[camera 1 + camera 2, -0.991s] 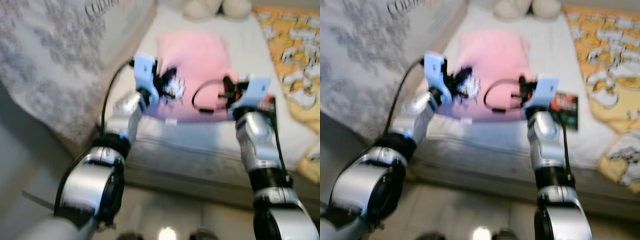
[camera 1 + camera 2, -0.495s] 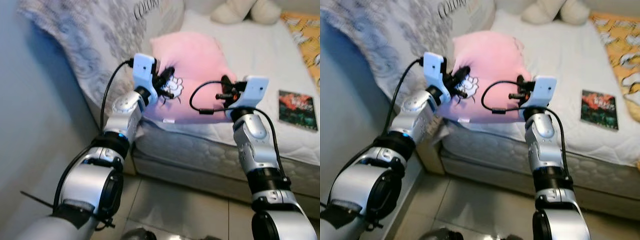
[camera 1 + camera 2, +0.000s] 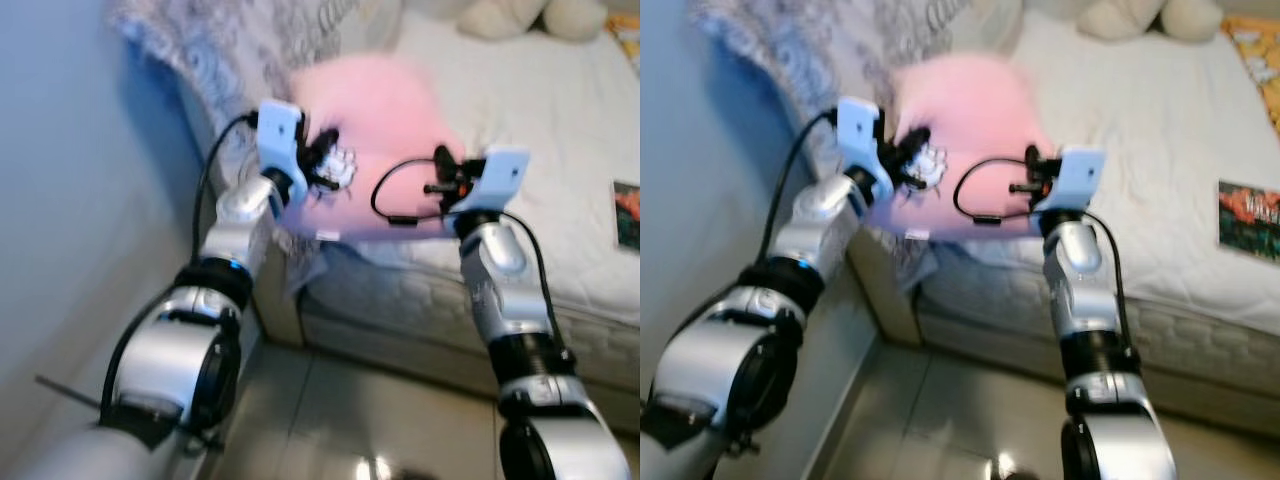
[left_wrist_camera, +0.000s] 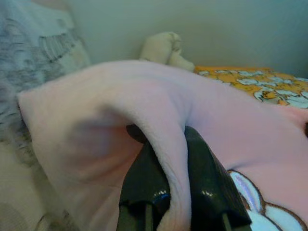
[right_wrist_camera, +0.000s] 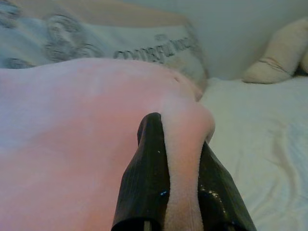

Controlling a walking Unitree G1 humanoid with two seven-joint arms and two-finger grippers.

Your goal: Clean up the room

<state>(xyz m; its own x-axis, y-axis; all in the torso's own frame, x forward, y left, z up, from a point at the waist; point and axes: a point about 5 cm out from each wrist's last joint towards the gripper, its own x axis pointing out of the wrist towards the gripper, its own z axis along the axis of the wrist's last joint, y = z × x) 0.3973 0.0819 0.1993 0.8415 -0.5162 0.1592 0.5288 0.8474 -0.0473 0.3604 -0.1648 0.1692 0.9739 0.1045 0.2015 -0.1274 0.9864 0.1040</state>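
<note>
Both grippers are clamped on the pink pillow (image 3: 385, 130) up at centre frame: left gripper (image 4: 166, 185) pinching one edge, right gripper (image 5: 180, 180) the other, above the bed (image 3: 560, 180).

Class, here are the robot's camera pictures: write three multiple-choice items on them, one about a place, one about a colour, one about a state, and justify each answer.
1. Where does the book lie?
A. on the floor
B. on the white mattress
C. on the pillow

2. What colour is the pillow being held?
A. pink
B. green
C. black

3. How does the left hand stand?
A. open, hanging free
B. shut on a fold of the pillow
C. resting on the book

Answers: B, it lies flat on the mattress at the robot's right; A, its fabric is pink; B, the fingers pinch a fold, as the right hand does.
</note>
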